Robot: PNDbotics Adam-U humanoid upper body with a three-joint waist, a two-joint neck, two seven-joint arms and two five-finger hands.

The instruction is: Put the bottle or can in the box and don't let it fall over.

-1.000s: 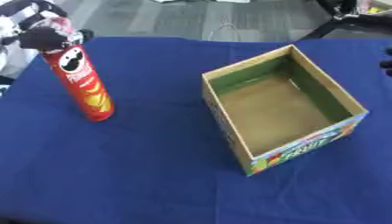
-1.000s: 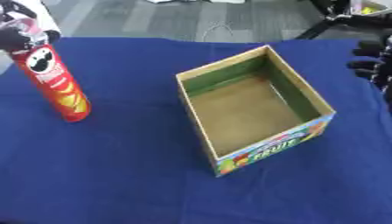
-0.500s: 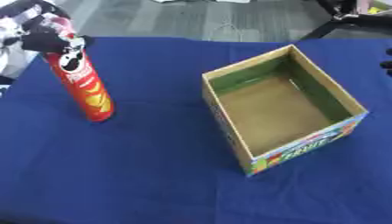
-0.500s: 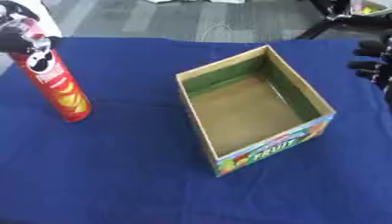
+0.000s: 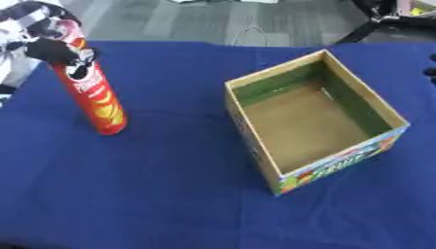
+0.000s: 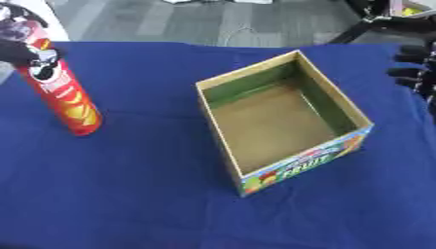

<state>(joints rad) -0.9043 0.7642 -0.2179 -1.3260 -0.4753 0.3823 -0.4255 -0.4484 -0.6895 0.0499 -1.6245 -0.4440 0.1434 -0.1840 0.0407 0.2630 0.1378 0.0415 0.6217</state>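
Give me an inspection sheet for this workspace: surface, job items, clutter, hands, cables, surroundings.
Surface: blue cloth over the table.
Job's things: red chip can upright on the cloth, left of the box; cardboard box open, nothing inside.
Clutter: nothing seen.
Hands: left robot hand curled round the can's top; right robot hand at the right edge, apart from the box, fingers unclear.
Cables: thin wire loop on the floor beyond the table.
Surroundings: grey floor.
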